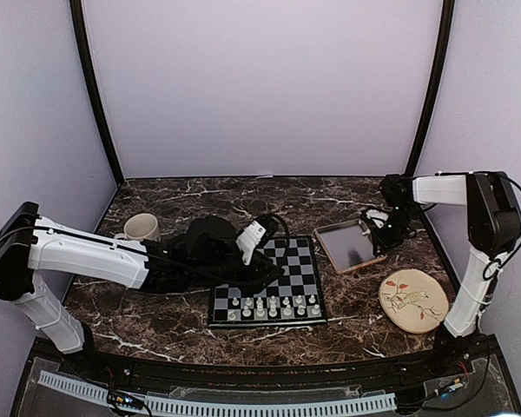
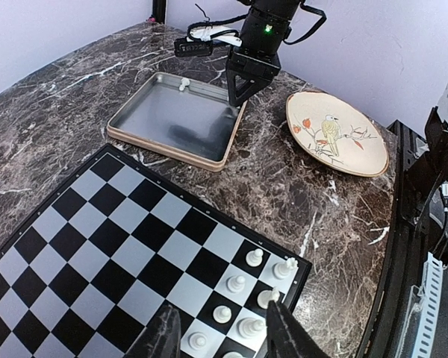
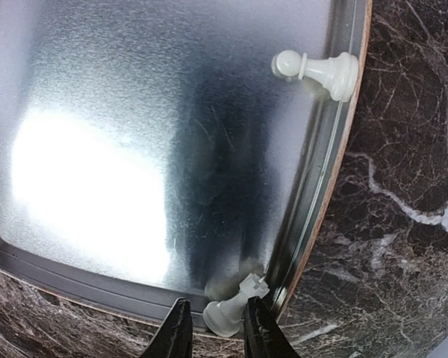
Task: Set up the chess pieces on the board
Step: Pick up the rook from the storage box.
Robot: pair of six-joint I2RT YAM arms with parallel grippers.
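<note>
White chess piece [image 3: 228, 317] is lying tipped between the fingers of the right claw [image 3: 216, 302], wedged against the tray [image 3: 134, 112] rim toward the table [image 3: 403, 224]'s right edge. I cannot tell whether it is pinching. The left claw [image 2: 220, 307] is hovering open over the board [image 2: 119, 246] by the near edge, probably clearing the placed pieces [image 2: 254, 257].

I stand at a dark brown stone table [image 1: 200, 195] with thin white lines all over it. The back wall [image 1: 260, 87], the left wall [image 1: 26, 104] and the right wall [image 1: 495, 78] are pale purple and plain. A black pole [image 1: 95, 95] goes up in each back corner. The light is soft.
</note>
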